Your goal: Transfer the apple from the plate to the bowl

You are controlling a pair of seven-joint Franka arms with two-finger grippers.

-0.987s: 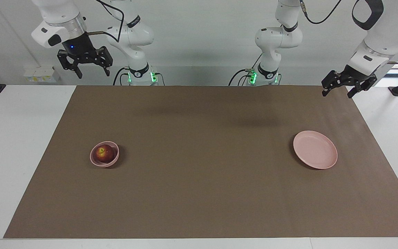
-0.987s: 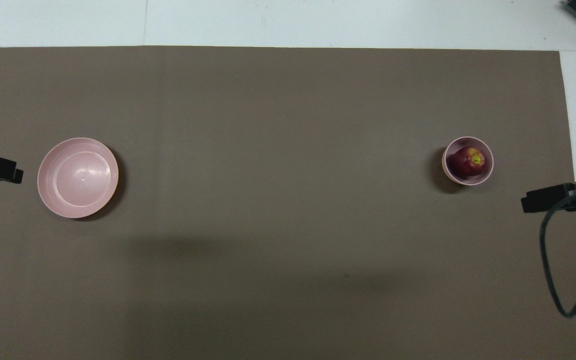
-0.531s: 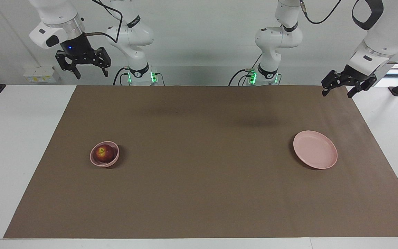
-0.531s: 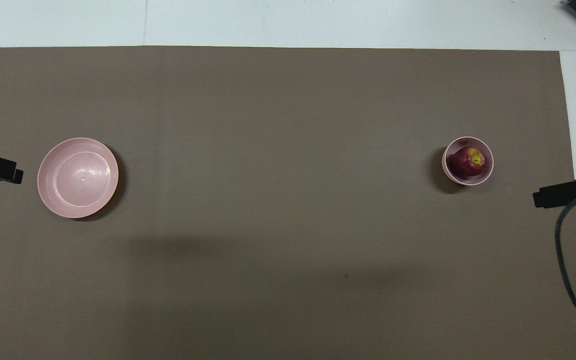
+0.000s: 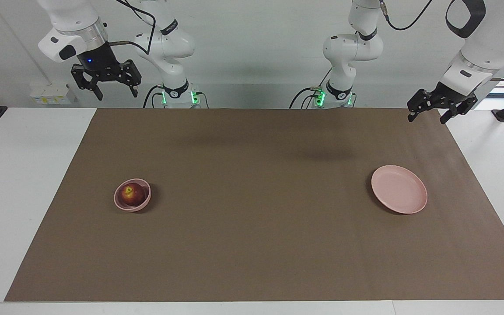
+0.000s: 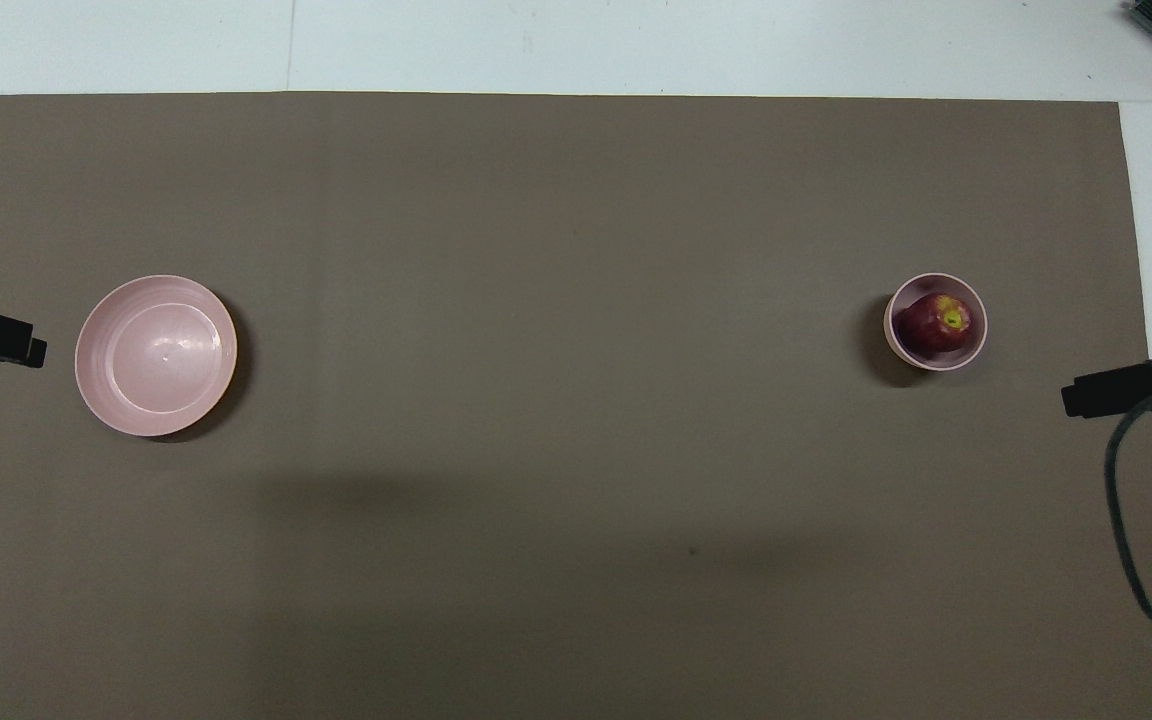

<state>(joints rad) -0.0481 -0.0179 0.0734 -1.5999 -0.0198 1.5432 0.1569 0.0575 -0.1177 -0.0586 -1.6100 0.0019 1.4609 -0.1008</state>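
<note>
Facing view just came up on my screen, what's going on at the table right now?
Nothing is being handled. The apple already sits in the bowl toward the right arm's end of the table, and the plate lies bare toward the left arm's end. The right gripper hangs open, high above its end of the table, holding nothing. The left gripper waits open over the mat's side edge near the plate.

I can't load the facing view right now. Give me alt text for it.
The apple sits in the bowl toward the right arm's end of a brown mat; the plate lies bare toward the left arm's end. The right gripper and the left gripper hang open, raised near the mat's side edges, holding nothing.
</note>
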